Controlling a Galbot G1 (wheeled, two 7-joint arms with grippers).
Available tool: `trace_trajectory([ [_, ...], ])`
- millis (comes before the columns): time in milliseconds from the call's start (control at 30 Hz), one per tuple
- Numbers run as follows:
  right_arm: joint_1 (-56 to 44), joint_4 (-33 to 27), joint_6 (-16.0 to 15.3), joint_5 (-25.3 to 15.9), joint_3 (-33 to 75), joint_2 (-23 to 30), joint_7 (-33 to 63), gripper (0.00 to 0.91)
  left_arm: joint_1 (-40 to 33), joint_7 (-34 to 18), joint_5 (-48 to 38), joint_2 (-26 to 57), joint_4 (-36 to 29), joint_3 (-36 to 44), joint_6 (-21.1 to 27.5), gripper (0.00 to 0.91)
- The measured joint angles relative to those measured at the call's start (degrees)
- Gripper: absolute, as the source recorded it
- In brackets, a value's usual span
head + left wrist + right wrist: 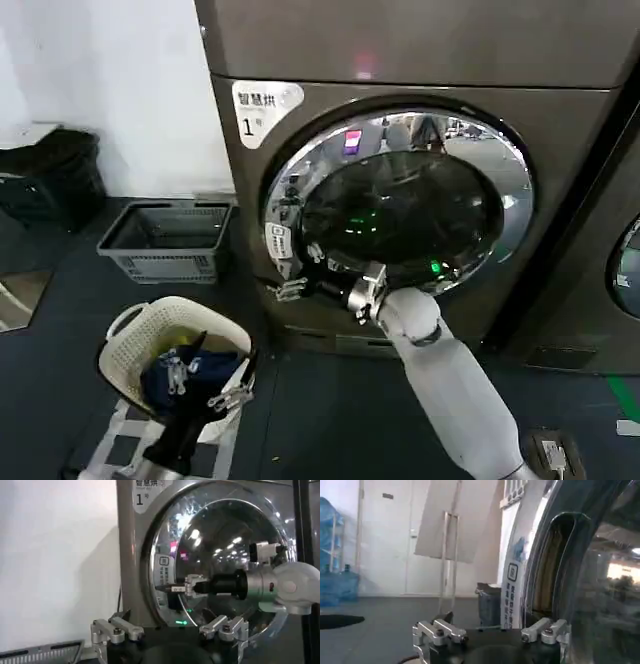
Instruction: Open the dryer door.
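The right tool [288, 290], fingers spread, is reaching the lower-left chrome rim of the dryer door [400, 200]; the left tool [232, 398], fingers apart, is hanging low at lower left.

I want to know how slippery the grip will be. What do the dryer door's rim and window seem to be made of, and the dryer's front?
The dryer door has a rim that looks like polished chrome or chromed plastic, mirroring the room. Its window looks like dark tinted glass, with sharp reflections. The dryer front looks like bronze-grey painted metal with a dull sheen. The right gripper is at the rim's edge.
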Motion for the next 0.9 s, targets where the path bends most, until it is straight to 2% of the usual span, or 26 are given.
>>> trace_trajectory([
  [400,-1.3,-0.1,1.9,2.2,0.8,-1.0,-2.7,0.907,-0.1,-0.5,0.0,0.7,-0.7,-2.3,4.7,0.907],
  [667,-1.6,-0.3,2.7,3.4,1.5,-1.7,-5.6,0.907,-0.9,-0.4,-1.6,1.0,-1.1,-4.4,5.7,0.907],
  [900,-2.2,-0.2,4.2,4.3,1.6,-2.4,-8.3,0.907,-2.0,2.0,-5.0,1.7,-0.1,-6.6,5.3,0.907],
])
